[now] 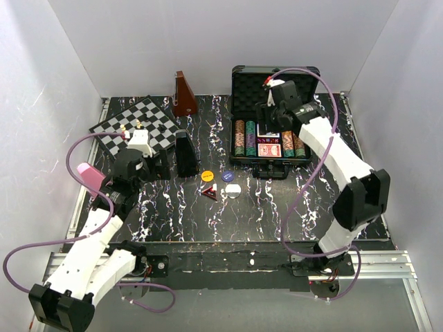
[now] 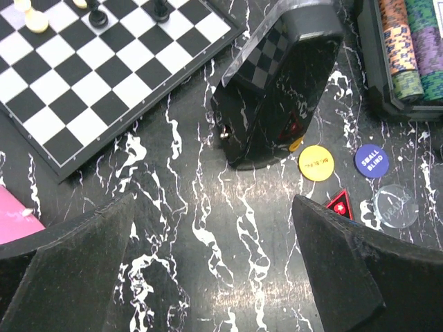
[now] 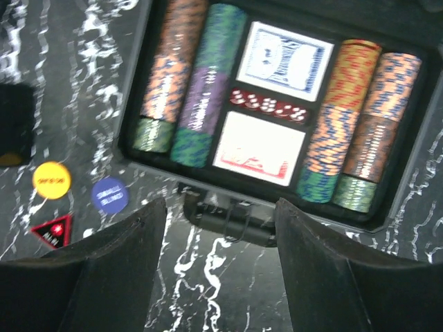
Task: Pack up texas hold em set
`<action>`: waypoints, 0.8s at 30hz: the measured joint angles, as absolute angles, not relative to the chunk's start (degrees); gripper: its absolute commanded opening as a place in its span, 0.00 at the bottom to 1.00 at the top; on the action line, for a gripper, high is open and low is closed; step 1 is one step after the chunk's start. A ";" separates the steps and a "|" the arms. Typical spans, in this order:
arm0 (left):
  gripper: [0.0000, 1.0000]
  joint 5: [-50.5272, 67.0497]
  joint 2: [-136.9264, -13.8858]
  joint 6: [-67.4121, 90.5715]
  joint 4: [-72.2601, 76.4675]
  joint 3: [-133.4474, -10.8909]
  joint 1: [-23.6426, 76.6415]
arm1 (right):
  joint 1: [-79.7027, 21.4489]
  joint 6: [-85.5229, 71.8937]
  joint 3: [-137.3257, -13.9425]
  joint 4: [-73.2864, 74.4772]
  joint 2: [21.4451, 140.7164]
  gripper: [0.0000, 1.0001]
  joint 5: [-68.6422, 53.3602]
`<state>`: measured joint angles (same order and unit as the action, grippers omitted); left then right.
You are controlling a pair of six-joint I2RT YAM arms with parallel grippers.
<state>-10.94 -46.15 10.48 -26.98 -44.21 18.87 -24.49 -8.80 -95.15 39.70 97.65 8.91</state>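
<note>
The black case (image 1: 302, 158) lies open at the back right with its lid upright. Inside it lie striped chip rows (image 3: 173, 76), a blue deck (image 3: 285, 61), a red deck (image 3: 259, 149) and red dice (image 3: 268, 105). In front of the case, on the table, rest a yellow button (image 1: 207, 176), a blue button (image 1: 226, 176), a white button (image 1: 233, 189) and a red triangular marker (image 1: 210, 193). My right gripper (image 3: 221, 277) hovers over the case's front edge near the handle (image 3: 232, 218), open and empty. My left gripper (image 2: 214, 277) is open and empty over bare table, left of the buttons.
A black pyramid-shaped object (image 2: 284, 83) stands just ahead of my left gripper. The chessboard (image 1: 135, 128) with a few pieces lies at the back left, a brown pyramid (image 1: 183, 97) behind it. A pink object (image 1: 90, 174) sits at the left edge. White walls enclose the table.
</note>
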 measured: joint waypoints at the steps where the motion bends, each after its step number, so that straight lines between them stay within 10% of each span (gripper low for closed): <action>1: 0.98 -10.74 -46.68 10.26 -26.94 -44.66 18.87 | -25.54 -8.86 -94.28 39.72 96.51 0.70 9.10; 24: 0.98 -11.16 -54.92 7.40 -19.66 -49.32 18.87 | -53.89 -28.88 -77.76 35.53 105.32 0.82 10.11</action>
